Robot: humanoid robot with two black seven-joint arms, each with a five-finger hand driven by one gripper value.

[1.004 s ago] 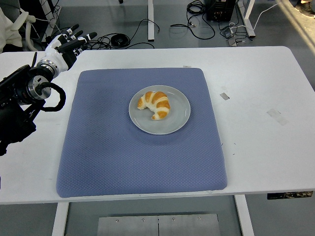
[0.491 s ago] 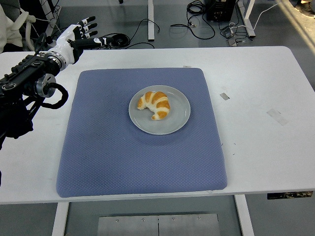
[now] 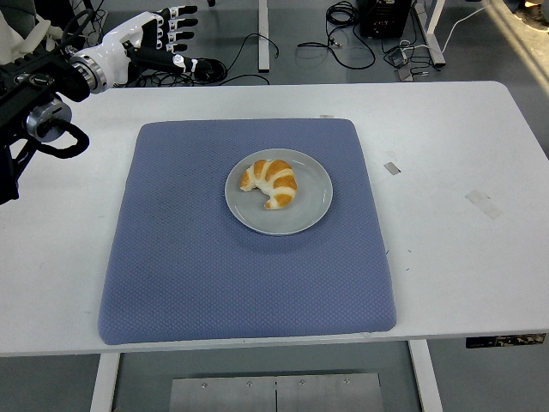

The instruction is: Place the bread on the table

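— Sitting where, exactly, is the bread (image 3: 271, 183)?

— On the grey plate (image 3: 317, 206), a little toward the plate's left half. It is a croissant with pale and golden bands, curved so its two tips point toward the plate's near and left sides.

— And the plate itself?

— It rests on the blue mat (image 3: 189, 266), somewhat beyond the mat's middle. The mat lies flat on the white bench (image 3: 455, 257), and bare bench shows past every edge of the mat.

— What about the left robot hand (image 3: 159, 39)?

— It is well apart from the plate, up beyond the plate's far left, over the bench's far edge. Its fingers (image 3: 182, 25) are stretched out and spread, pointing to the right, and they hold nothing. The black arm behind it runs off toward the left, away from the plate.

— Is the other robot hand anywhere?

— Only the left one appears.

— Anything else near the plate?

— To the plate's right, off the mat, two small pieces of tape (image 3: 392, 167) stick to the bench, one closer to the plate and one farther out. Beyond the plate, past the bench, black cables (image 3: 257, 51) lie on the floor.
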